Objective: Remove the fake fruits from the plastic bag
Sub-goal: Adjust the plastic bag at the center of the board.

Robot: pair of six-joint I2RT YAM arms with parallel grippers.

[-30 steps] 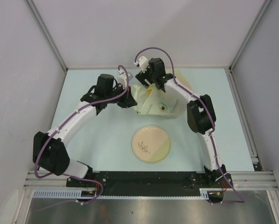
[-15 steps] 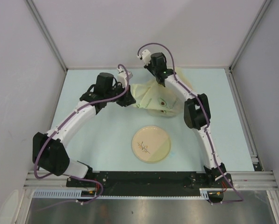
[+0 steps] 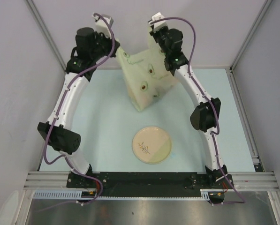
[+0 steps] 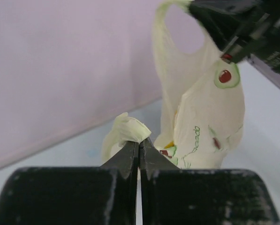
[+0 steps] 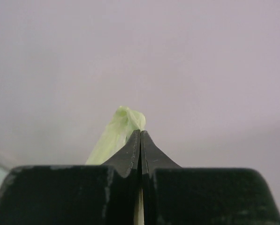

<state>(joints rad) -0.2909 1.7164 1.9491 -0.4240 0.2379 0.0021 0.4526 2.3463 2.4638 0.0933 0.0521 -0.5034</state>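
Clenched on thin plastic, both sets of jaws grasp the plastic bag [image 3: 144,79]. The left jaws pinch a bunched pale-green tuft of it, and the right jaws pinch another; each wrist view shows its tuft poking out above black tips pressed together.

Half a second ago the bag lay slumped on the pale blue counter [image 3: 93,126] behind the cream plate [image 3: 151,144], with both arms low over it. Now the left arm [image 3: 67,93] and the right arm [image 3: 191,89] are raised high toward the back wall [image 3: 144,28]. The bag hangs stretched between them, wide at the top and narrowing to a point low over the counter; we cannot tell whether that point touches.

We judge this as the lift before emptying. We see no fake fruits outside the bag, neither on the plate nor on the counter, so they are presumably still inside, hidden by the plastic. The left wrist view shows a handle loop [image 4: 157,42] at the top near the right jaws. That side may therefore be mouth-up, and the bag may still need tipping.

As for writing, we read no brand or words. The bag carries round printed marks [image 4: 225,76], each a dark red centre in a green ring, like a halved avocado. Thin green lines lower down may be lettering but are too small to read.
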